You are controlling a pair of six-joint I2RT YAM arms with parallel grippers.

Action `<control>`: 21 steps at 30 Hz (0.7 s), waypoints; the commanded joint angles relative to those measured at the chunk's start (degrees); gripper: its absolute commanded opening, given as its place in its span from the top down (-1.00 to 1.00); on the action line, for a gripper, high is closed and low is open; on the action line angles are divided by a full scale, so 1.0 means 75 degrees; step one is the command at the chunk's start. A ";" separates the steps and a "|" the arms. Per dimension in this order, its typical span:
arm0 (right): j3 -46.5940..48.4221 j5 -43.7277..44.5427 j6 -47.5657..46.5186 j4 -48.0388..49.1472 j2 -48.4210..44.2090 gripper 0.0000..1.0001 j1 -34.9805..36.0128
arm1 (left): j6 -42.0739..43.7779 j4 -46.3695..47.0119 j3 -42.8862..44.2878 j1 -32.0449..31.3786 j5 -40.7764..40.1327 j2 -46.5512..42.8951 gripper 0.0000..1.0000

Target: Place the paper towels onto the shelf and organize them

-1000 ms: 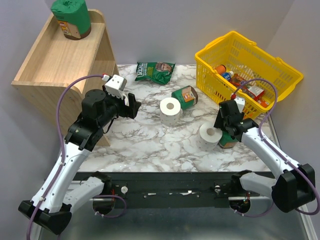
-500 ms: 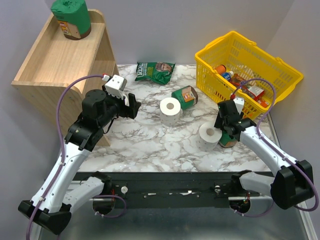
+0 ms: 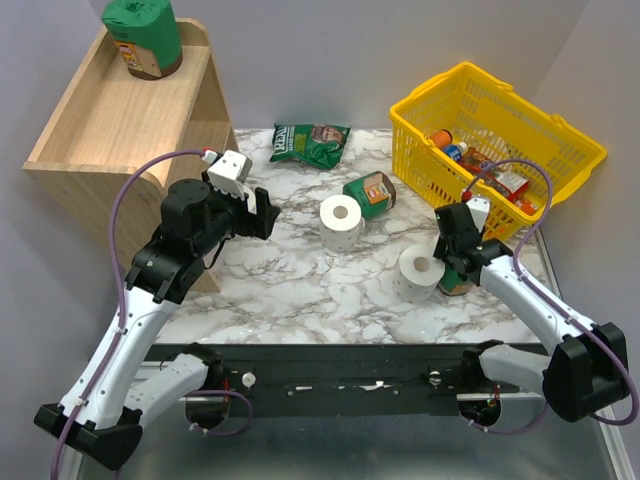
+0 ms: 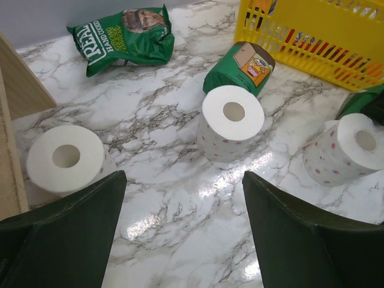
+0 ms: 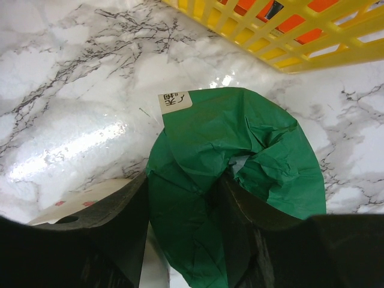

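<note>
My right gripper (image 5: 185, 180) is closing on the rim of a green-wrapped paper towel roll (image 5: 240, 150), one finger outside its wall and one in its top hollow. In the top view this gripper (image 3: 455, 268) sits over that roll (image 3: 458, 284), beside a white roll (image 3: 418, 272). My left gripper (image 4: 183, 175) is open and empty above the marble. A white roll (image 4: 63, 159) stands by the shelf, another (image 4: 231, 123) stands ahead, and a third (image 4: 348, 147) at right. A green roll (image 3: 370, 193) lies on its side. One green roll (image 3: 142, 38) stands on the wooden shelf (image 3: 95, 130).
A flat green snack bag (image 3: 310, 143) lies at the back of the marble table (image 3: 300, 290). A yellow basket (image 3: 560, 135) with groceries stands at the back right, close to my right arm. The shelf's side panel is just left of my left gripper.
My right gripper has barely moved over the green roll. My left gripper has barely moved. The rolls stand where they were.
</note>
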 commanded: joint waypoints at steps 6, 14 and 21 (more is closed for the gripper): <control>0.0225 0.0176 -0.1324 0.0270 -0.0607 0.06 -0.0043 | -0.0039 -0.0353 0.0337 -0.0060 -0.0229 -0.0323 -0.77; 0.0788 -0.1120 -0.2449 0.0317 -0.1169 0.10 -0.0032 | -0.0168 -0.0528 0.0489 -0.0060 -0.0077 -0.0428 -0.80; 0.1666 -0.2752 -0.2685 0.0399 -0.1873 0.14 0.0331 | -0.0192 -0.0868 0.0828 -0.0060 -0.0182 -0.0510 -0.82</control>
